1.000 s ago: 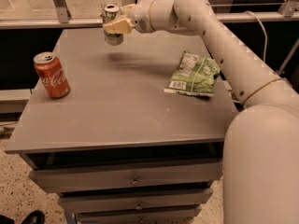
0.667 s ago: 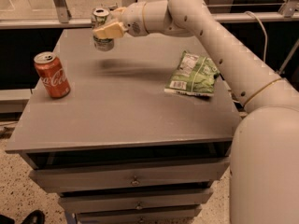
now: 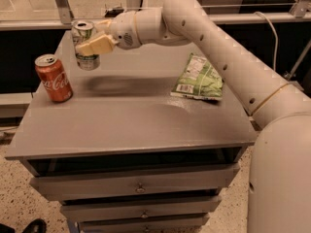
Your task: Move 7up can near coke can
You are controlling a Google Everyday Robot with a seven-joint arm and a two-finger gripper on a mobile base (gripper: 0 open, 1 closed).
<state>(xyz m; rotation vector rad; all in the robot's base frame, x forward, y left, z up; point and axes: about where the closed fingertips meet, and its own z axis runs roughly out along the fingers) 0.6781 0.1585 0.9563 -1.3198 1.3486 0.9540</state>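
White "Coca-Cola" script on coke can [image 3: 53, 79]; gripper [image 3: 88, 45] at 7up can [image 3: 88, 61], markings unreadable.

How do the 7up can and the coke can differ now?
The 7up can is silver with green markings; the coke can is red with white script. The gripper, over the far left of the table, holds the 7up can in the air; the coke can stands on the table. Both are upright, alike in size.

My arm [image 3: 218, 47] is smooth cream-white shells with small dark screw holes; my tan-fingered gripper [image 3: 88, 37] is above the table's [image 3: 136, 125] far-left corner.
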